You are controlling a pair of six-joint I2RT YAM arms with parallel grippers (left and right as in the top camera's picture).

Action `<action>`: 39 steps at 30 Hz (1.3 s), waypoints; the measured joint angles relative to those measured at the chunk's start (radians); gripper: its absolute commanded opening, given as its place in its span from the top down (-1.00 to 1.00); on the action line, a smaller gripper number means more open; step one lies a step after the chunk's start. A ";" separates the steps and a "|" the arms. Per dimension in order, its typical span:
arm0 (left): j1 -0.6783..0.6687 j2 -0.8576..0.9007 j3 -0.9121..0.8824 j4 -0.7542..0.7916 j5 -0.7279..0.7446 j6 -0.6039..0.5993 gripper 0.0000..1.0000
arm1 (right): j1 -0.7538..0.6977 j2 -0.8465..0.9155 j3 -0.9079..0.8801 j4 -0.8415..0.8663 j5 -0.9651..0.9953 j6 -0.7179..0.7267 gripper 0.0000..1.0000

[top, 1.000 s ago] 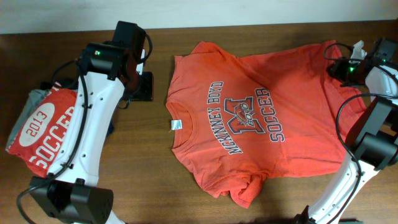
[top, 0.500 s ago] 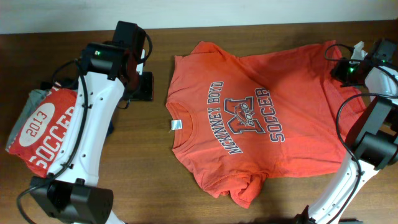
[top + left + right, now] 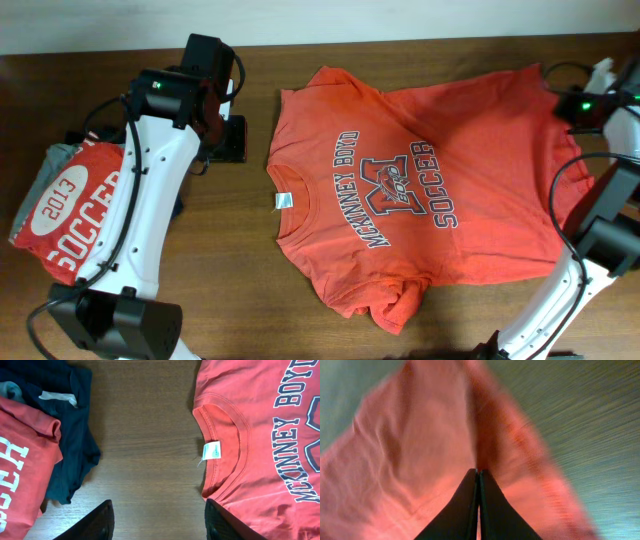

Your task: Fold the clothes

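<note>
The orange-red T-shirt (image 3: 460, 230) lies spread print-up across the middle and right of the worktop (image 3: 230, 250). Its collar points left, with a small white tag (image 3: 284, 201) inside, and the near sleeve is bunched and wrinkled. The navy lettering reads "McKinney Boyd Soccer" around a large M. The right pincer (image 3: 478, 473) is closed on a fold of the shirt's fabric at its far right edge. The left pincer (image 3: 157, 515) is partly open over bare wood beside the collar, holding nothing. The worktop is dark brown wood grain; a folded red shirt (image 3: 75, 210) and a navy garment (image 3: 75, 425) sit at its left end, below a pale wall (image 3: 100, 25).
</note>
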 measured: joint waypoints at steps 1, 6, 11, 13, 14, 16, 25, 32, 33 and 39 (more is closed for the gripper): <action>0.000 0.000 0.000 0.000 0.000 0.000 -0.16 | -0.009 0.000 0.013 0.001 0.001 0.001 0.92; 0.000 0.000 0.000 0.008 0.000 0.000 -0.18 | -0.052 0.000 0.062 0.007 0.007 0.000 0.91; 0.000 0.000 0.000 0.015 0.000 0.000 -0.17 | -0.054 0.000 0.065 -0.021 0.011 0.006 -0.33; 0.000 0.000 0.000 0.014 0.000 0.000 -0.17 | -0.053 0.000 0.065 -0.039 0.010 0.001 -0.35; 0.000 0.000 0.000 0.014 0.000 0.000 -0.17 | -0.054 0.000 0.066 -0.054 0.011 0.000 -0.35; 0.000 0.000 0.000 0.014 0.000 0.000 -0.17 | -0.057 0.000 0.066 -0.090 0.010 0.000 -0.35; 0.000 0.000 0.000 0.030 0.000 0.000 -0.19 | -0.134 0.000 0.068 -0.332 0.008 0.000 -0.22; 0.000 0.000 0.000 0.044 -0.003 0.000 -0.19 | -0.209 0.000 0.071 -0.539 -0.010 -0.008 -0.18; 0.000 0.000 0.000 0.044 -0.005 0.000 -0.19 | -0.212 0.000 0.071 -0.554 -0.010 -0.010 -0.18; 0.000 0.000 0.000 0.060 -0.021 0.005 -0.19 | -0.223 0.000 0.071 -0.684 0.023 -0.036 -0.15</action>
